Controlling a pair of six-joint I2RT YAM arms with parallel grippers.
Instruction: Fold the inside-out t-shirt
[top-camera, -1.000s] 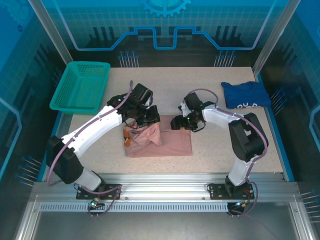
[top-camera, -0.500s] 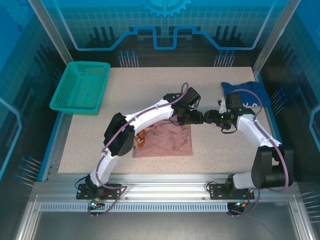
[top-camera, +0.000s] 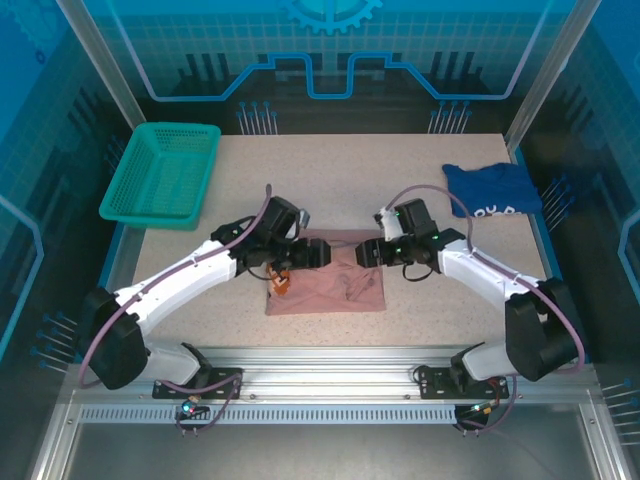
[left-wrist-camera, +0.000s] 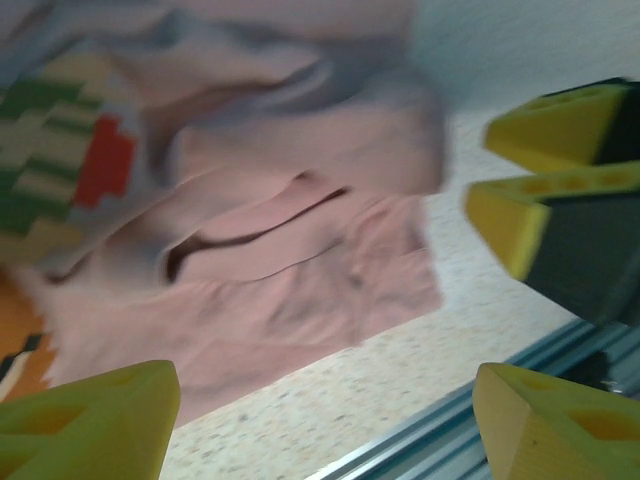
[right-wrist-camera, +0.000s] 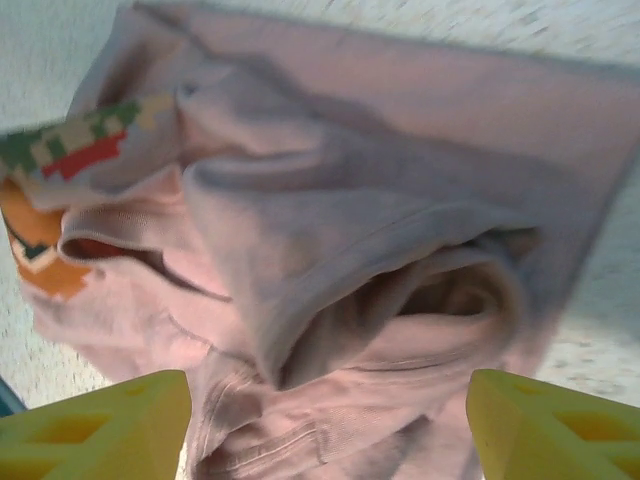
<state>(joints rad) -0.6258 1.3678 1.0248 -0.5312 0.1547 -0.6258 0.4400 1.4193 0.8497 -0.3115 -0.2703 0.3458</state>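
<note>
Can see the inside-out t-shirt (top-camera: 330, 287) rumpled at the centre of the top view, lying on the table (top-camera: 330, 170). Find the left gripper (top-camera: 318, 254) at its upper left edge, fingers spread wide, pinching nothing. Likewise the right gripper (top-camera: 367, 254) at the upper right edge, spread above the cloth. Note a green basket (top-camera: 160, 176) upper left, a dark blue shirt (top-camera: 492, 188) upper right.

Mid-table (top-camera: 350, 170), toward the near edge: t-shirt (top-camera: 335, 290). Above its far part, left gripper (top-camera: 318, 253) on the left and right gripper (top-camera: 368, 253) on the right, tips facing, near each other but apart. Far left corner: basket (top-camera: 160, 172). Far right, well apart from the t-shirt: other shirt (top-camera: 492, 188).
</note>
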